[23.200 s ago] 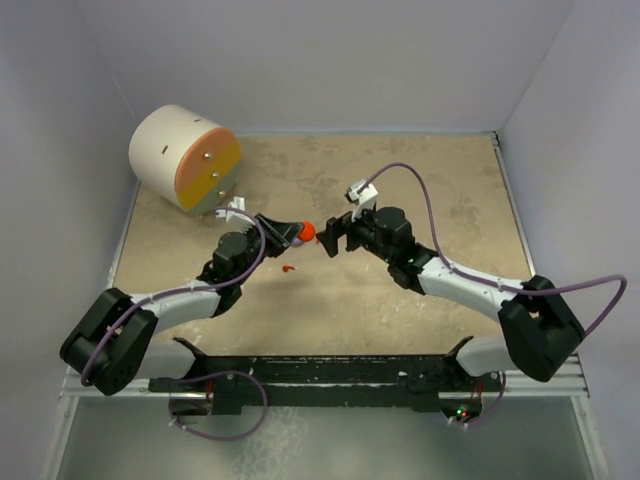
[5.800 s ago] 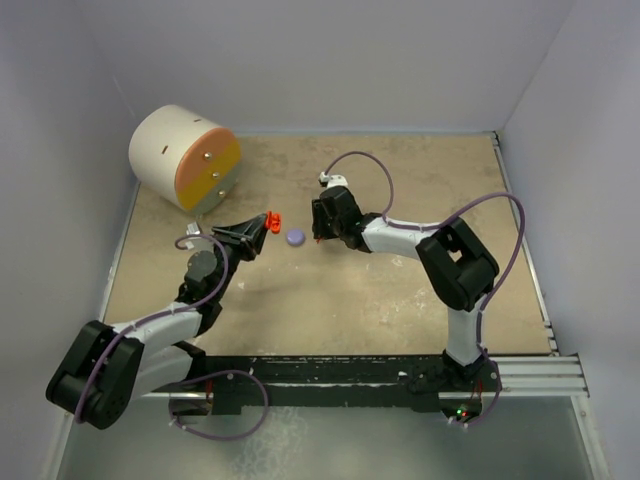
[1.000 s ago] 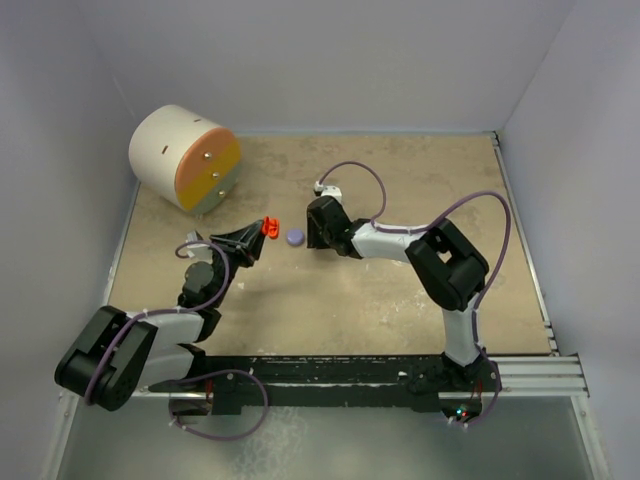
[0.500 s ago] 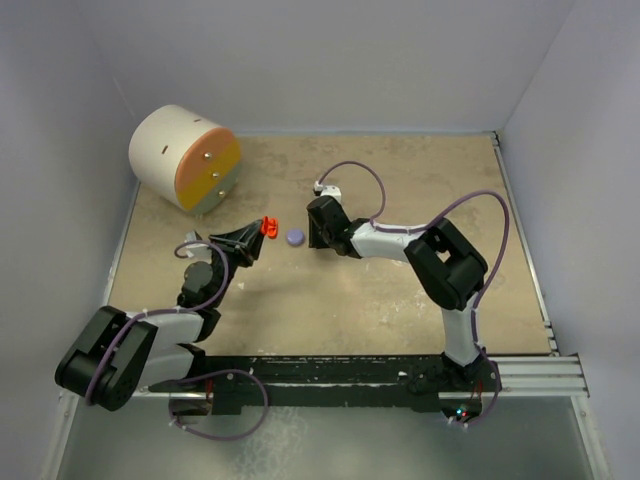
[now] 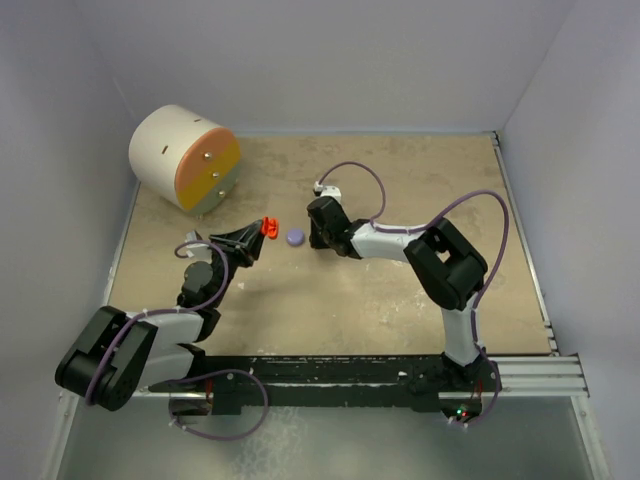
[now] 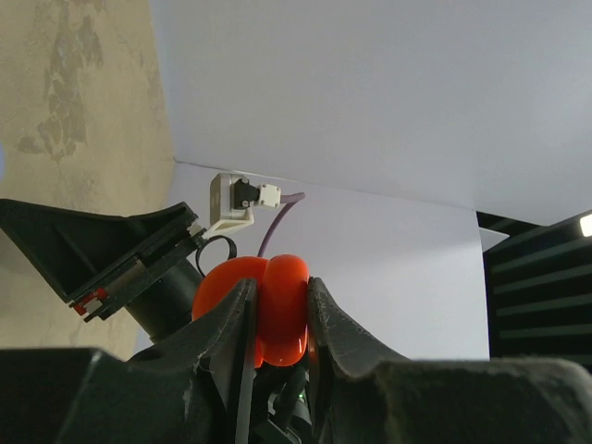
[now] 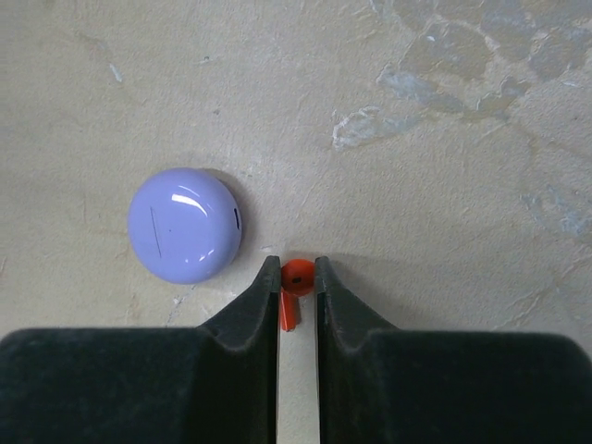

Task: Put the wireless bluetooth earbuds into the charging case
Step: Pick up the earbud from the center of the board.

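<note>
My left gripper is raised above the table, shut on the red charging case. In the left wrist view the case sits edge-on, pinched between the fingers of the left gripper. My right gripper points down at the table, its jaws pressed on both sides of a tiny red earbud, stem toward the wrist. In the top view the right gripper covers that earbud. A closed round lavender case lies just left of the right fingers, and it also shows in the top view.
A large white cylinder with an orange and yellow face lies at the back left of the tan table. Pale walls close in the table on three sides. The right arm is folded across the middle right.
The right jaws have narrowed onto the red earbud over the last second. The left gripper and its red case moved sideways and a little up before that.
</note>
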You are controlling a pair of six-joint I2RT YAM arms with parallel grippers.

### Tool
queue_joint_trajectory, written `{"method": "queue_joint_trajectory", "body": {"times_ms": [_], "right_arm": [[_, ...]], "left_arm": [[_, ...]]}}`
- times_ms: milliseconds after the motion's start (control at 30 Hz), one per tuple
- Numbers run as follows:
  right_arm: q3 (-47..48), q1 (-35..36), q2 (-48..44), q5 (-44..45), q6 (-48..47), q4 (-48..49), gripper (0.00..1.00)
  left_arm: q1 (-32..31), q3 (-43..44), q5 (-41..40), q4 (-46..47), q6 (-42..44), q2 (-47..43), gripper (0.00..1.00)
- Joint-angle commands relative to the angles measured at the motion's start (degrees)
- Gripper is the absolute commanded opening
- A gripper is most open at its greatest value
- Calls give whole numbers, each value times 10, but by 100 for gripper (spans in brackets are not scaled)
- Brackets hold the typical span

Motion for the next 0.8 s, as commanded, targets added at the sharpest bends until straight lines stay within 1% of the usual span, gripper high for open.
{"method": "queue_joint_trajectory", "body": {"times_ms": [0,133,267,367,467,567,767], "right_arm": [[-34,3,-3,-9,-2,-24,9],[-65,3,-54,7,-13,10,7],[-103,3,-117,21,-35,63,4],[-129,2,-160,28,-55,109,4],[-159,3,-208,33,-78,163,0],[-195,1,-259,35,-98,229,0],[-276,0,-355,15,-153,377,0]], "left_arm": [[4,7,12,11,10,-11,0],[4,25,23,-21,26,-20,0],[5,50,39,-46,43,-18,0],[5,69,52,-53,51,-4,0],[5,96,65,-53,59,25,0],[5,118,82,-34,60,65,0],[4,143,103,47,32,143,0]]}}
